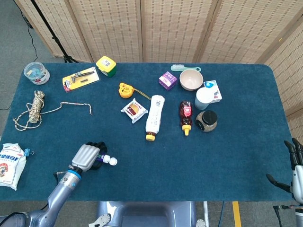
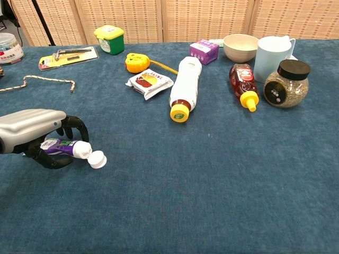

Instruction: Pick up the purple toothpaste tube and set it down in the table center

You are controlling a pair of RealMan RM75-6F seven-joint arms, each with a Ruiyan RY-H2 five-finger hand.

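The left hand (image 2: 33,135) lay near the front left corner of the counter (image 1: 227,161), its fingers curled around the purple tube (image 2: 62,146), which lay not yet grasped against the blue cloth. The tube's white neck stuck out past the fingers toward the counter's middle, and its white flip cap (image 2: 97,159) rested on the cloth just beyond. In the head view the same hand (image 1: 88,156) covered most of the tube (image 1: 101,157), leaving only the purple tip and white cap showing. The right hand (image 1: 296,172) sat off the counter's front right corner, fingers spread and released, holding nothing. Toward the middle of the counter lay a white bottle (image 2: 185,87) with a yellow cap, a snack packet (image 2: 150,82) beside it, and a red sauce bottle (image 2: 241,82). Near the far edge stood a yellow-lidded tub (image 2: 109,38), a purple box (image 2: 204,51), a bowl (image 2: 240,46), a pale cup (image 2: 273,57) and a dark-lidded jar (image 2: 286,83). A coiled rope (image 1: 34,109) lay by the left edge.
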